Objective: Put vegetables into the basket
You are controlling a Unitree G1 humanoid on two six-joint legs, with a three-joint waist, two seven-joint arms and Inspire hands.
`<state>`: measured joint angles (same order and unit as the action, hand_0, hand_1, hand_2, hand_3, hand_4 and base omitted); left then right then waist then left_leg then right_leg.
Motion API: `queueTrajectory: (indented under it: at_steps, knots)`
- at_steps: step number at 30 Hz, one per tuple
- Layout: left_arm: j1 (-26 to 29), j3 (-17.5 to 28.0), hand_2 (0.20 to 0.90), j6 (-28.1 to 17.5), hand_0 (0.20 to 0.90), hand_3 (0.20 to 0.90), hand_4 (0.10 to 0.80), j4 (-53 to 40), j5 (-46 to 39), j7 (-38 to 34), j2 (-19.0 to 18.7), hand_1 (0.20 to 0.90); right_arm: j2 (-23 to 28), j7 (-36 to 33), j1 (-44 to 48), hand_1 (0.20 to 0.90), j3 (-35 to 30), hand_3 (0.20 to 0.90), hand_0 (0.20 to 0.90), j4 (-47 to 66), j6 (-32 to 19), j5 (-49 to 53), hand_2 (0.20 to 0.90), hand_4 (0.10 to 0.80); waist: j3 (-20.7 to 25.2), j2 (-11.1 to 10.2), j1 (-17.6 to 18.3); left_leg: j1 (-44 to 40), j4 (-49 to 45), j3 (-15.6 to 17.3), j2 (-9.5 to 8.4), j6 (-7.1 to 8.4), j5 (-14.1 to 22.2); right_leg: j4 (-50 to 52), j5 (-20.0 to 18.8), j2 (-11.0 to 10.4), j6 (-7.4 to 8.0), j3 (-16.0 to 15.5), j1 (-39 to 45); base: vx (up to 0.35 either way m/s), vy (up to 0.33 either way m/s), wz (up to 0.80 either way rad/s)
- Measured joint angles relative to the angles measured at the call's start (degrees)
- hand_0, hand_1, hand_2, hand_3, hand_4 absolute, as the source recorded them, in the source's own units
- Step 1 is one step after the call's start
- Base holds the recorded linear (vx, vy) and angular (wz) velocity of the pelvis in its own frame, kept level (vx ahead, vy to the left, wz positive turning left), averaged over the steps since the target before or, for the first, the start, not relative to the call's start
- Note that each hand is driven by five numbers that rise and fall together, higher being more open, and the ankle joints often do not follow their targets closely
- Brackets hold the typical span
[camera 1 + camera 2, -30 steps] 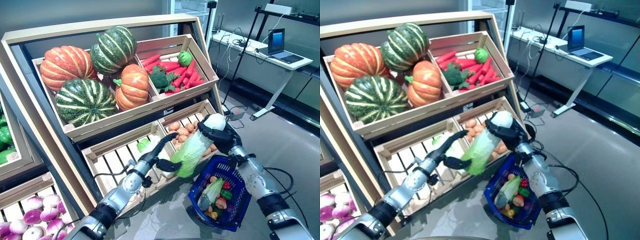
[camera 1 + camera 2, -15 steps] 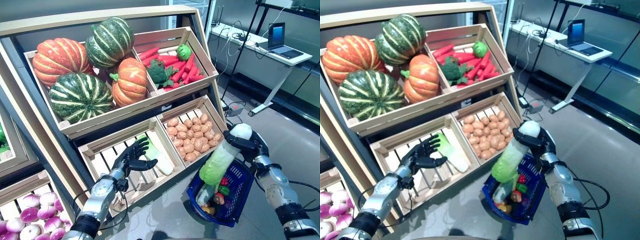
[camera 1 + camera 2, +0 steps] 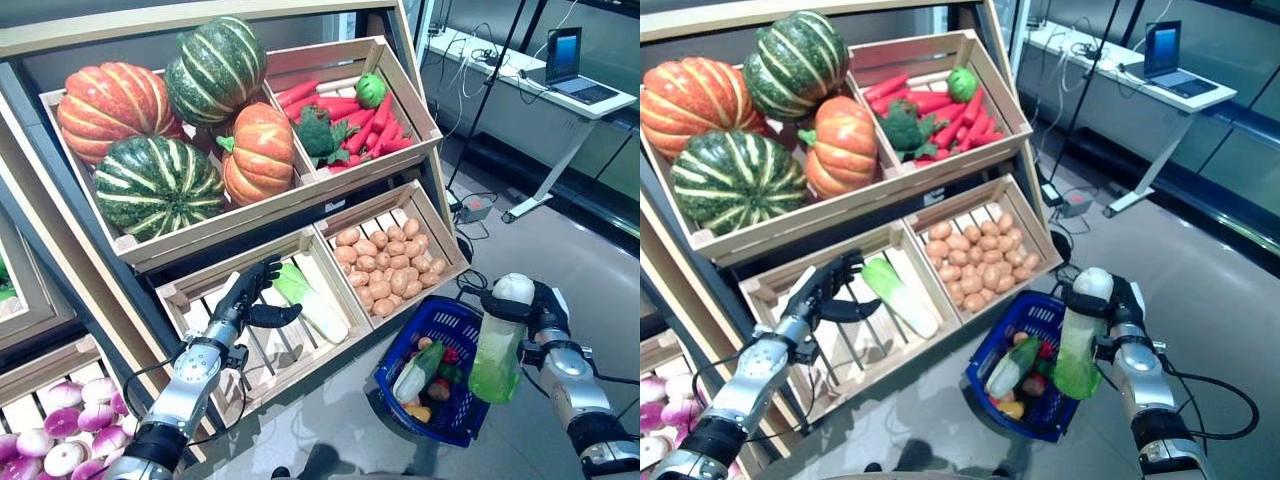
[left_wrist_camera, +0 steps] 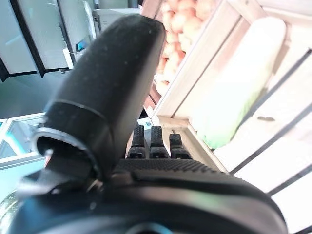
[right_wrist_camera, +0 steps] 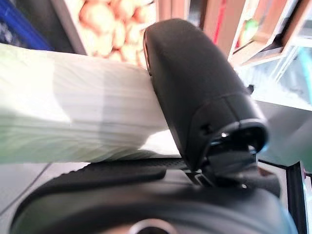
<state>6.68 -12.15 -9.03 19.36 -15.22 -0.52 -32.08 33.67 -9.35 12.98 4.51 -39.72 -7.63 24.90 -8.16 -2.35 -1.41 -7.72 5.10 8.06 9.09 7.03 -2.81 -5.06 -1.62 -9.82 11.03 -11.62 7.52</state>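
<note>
My right hand (image 3: 543, 311) is shut on a long white-and-green cabbage (image 3: 497, 345) and holds it upright, leafy end down, over the right rim of the blue basket (image 3: 432, 321) on the floor. The cabbage also shows in the right wrist view (image 5: 73, 124), with the thumb (image 5: 195, 92) across it. The basket holds another pale green cabbage (image 3: 414, 375) and several small red, green and yellow vegetables. My left hand (image 3: 244, 297) is open, fingers straight, in the lower-left slatted crate beside a white-and-green cabbage (image 3: 310, 299), which shows past the fingers (image 4: 155, 142) in the left wrist view (image 4: 241, 83).
The wooden stand (image 3: 215, 238) with its tilted crates fills the left and middle. A desk with a laptop (image 3: 568, 62) stands at the back right. Grey floor (image 3: 560, 250) lies open to the right of the basket.
My right hand has carried the cabbage right and down, from the basket's left side to its right rim, turning it upright. My left hand has moved in the lower crate.
</note>
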Motion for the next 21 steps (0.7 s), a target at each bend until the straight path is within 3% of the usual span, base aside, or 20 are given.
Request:
queueTrajectory:
  at_steps: [4, 7, 8, 11, 18, 21]
  knots:
    - [5.4, -1.6, 0.900, -1.1, 0.900, 0.900, 0.800, 0.0, 2.3, -6.6, -1.5, 0.900, 0.2, -5.1, 6.5, 0.300, 0.5, 0.300, 0.300, -5.7, 0.1, 0.2, 0.300, 0.400, -4.5, 0.4, -0.3, 5.1, -2.1, -0.9, -0.01, -0.07, -0.9, 1.0, -1.2, 0.0, -0.41, -0.2, -4.3, -0.375, -0.015, 0.06]
    - [16.4, -5.6, 0.900, -3.4, 0.900, 0.900, 0.800, 2.2, 4.3, -11.5, -2.9, 0.900, 2.8, -7.0, 16.7, 0.300, 0.9, 0.300, 0.300, -11.9, -0.2, 0.3, 0.300, 0.400, -11.2, 1.9, -0.5, 13.5, -7.9, -2.7, -0.15, -0.33, -0.7, 5.9, -1.3, -0.7, -0.77, -0.7, -11.4, -0.365, 0.049, 0.19]
    - [20.6, -6.9, 0.900, -4.4, 0.900, 0.900, 0.800, 3.1, 4.4, -13.1, -3.3, 0.900, 3.5, -7.7, 20.7, 0.300, 0.9, 0.300, 0.300, -13.1, -0.2, 0.6, 0.300, 0.400, -14.3, 2.9, -0.5, 16.4, -11.0, -3.2, -0.10, -0.68, 0.0, 9.0, -0.9, -1.1, -1.23, -1.2, -14.0, -0.101, 0.030, 0.08]
    - [26.0, -7.9, 0.900, -5.7, 0.900, 0.900, 0.800, 3.9, 7.6, -17.0, -3.7, 0.900, 3.8, -7.8, 27.3, 0.300, 1.6, 0.300, 0.300, -13.5, -1.0, 3.5, 0.300, 0.400, -20.0, 4.4, -0.7, 21.4, -19.8, -3.2, -0.16, -1.35, 3.3, 17.5, 1.8, -2.7, -1.87, -1.6, -19.3, -0.148, 0.074, -0.10]
    - [28.3, -9.1, 0.900, -6.2, 0.900, 0.900, 0.800, 4.4, 8.9, -20.4, -6.7, 0.900, 4.1, -7.8, 28.1, 0.300, 2.5, 0.300, 0.300, -15.2, -2.6, 7.8, 0.300, 0.400, -20.7, 4.5, -0.7, 33.0, -38.4, -4.5, -1.15, -2.60, 11.0, 37.8, 10.7, -7.1, -2.33, -0.1, -31.2, -0.055, 0.039, 0.05]
    - [28.9, -9.5, 0.900, -6.2, 0.900, 0.900, 0.800, 4.4, 8.9, -21.1, -7.4, 0.900, 4.1, -7.8, 28.4, 0.300, 2.5, 0.300, 0.300, -15.3, -2.8, 7.8, 0.300, 0.400, -21.2, 4.6, -0.8, 37.1, -43.6, -4.9, -1.34, -2.88, 13.0, 43.4, 12.8, -8.3, -2.14, 1.0, -35.6, -0.093, 0.036, 0.02]
